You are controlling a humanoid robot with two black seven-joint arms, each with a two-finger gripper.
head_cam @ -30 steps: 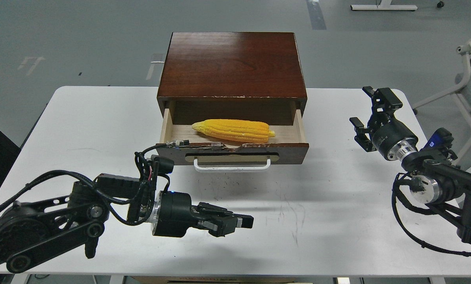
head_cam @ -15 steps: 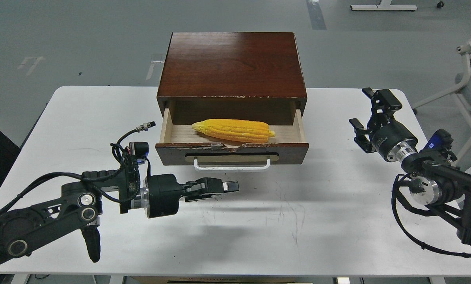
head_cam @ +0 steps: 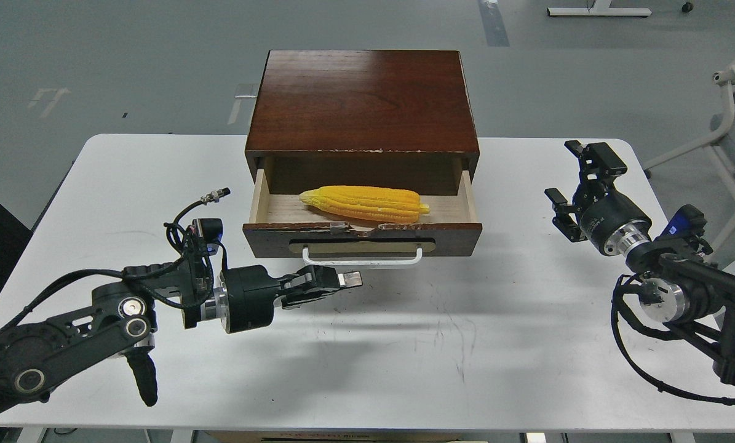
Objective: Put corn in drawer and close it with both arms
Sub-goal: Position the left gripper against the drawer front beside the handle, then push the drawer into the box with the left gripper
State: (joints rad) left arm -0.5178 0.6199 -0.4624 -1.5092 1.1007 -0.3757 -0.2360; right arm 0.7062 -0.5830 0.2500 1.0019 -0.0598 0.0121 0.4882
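The yellow corn (head_cam: 365,203) lies across the pale wood floor of the open drawer (head_cam: 459,232). The drawer is pulled out of a dark wooden cabinet (head_cam: 362,101) and shows a white bar handle (head_cam: 362,261) on its chipped front. My left gripper (head_cam: 347,280) is shut and empty, with its fingertips just below the left part of the handle. My right gripper (head_cam: 579,181) is open and empty, held above the table well to the right of the drawer.
The white table (head_cam: 496,344) carries the cabinet at its back middle. Loose cables (head_cam: 192,227) rise from my left wrist near the drawer's left front corner. A white frame (head_cam: 727,123) stands off the table's right side.
My left gripper has moved back and left, from the table's front middle up to just below the drawer handle. My right gripper has barely shifted. The corn and drawer have not moved.
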